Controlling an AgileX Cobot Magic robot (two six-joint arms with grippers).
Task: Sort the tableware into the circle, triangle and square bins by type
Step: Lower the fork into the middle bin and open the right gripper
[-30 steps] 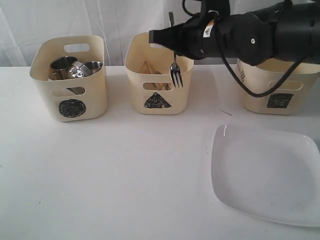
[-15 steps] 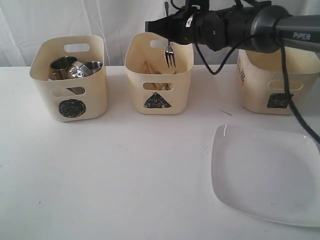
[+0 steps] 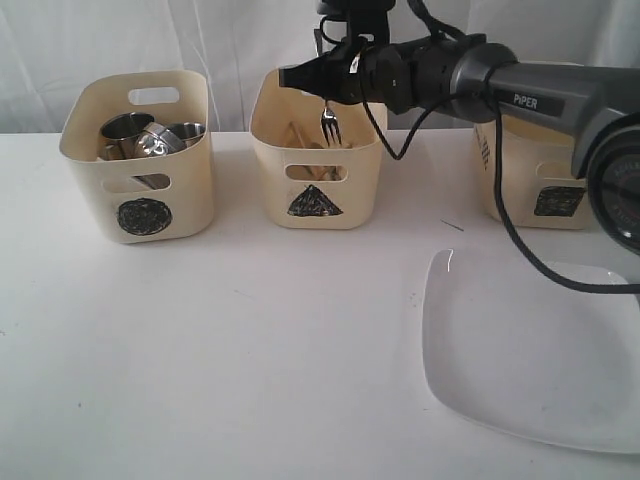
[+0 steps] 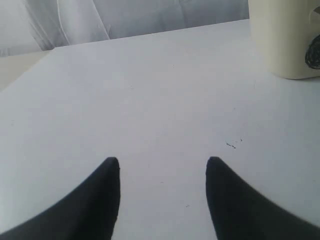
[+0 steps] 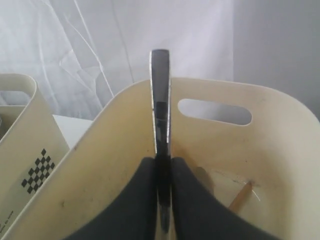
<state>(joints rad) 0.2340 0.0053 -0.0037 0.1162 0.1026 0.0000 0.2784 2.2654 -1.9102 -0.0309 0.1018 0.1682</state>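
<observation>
While the right end effector [image 5: 162,167] pinched a fork [image 3: 329,122] tines-down inside the triangle bin [image 3: 318,205] at 12 o'clock, the left end effector [image 4: 162,167] stood wide.

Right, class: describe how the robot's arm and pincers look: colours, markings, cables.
The right arm is a dark grey tube with white PIPER lettering and black cables looping off it. The right pincer and left pincer are black, with fingers tapering to points.

3 cream bins [image 3: 190,195], 1 white plate [image 3: 530,350], 1 fork [image 3: 329,122].
</observation>
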